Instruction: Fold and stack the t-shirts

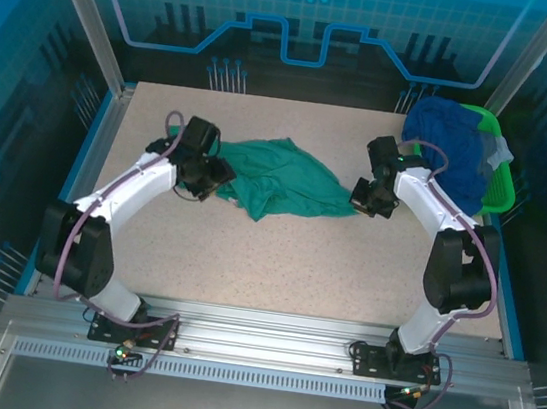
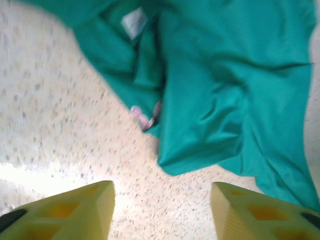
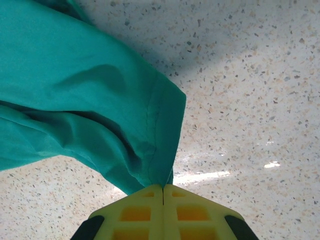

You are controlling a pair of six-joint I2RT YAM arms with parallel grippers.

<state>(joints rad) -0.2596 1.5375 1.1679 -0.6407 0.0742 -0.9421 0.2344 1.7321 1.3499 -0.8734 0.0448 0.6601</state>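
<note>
A teal-green t-shirt lies crumpled mid-table between both arms. In the left wrist view its folds spread ahead, with a white tag and a bit of pink-grey print showing. My left gripper hovers over bare table just short of the cloth, jaws apart, holding nothing. My right gripper is shut on a hemmed corner of the teal-green t-shirt, which hangs from the closed fingertips. The left gripper sits at the shirt's front edge, left of its middle, and the right gripper at its right edge.
A bright green basket at the back right holds a heap of royal blue and grey shirts. Speckled tabletop stretches in front of the teal shirt. A metal rail runs along the near edge.
</note>
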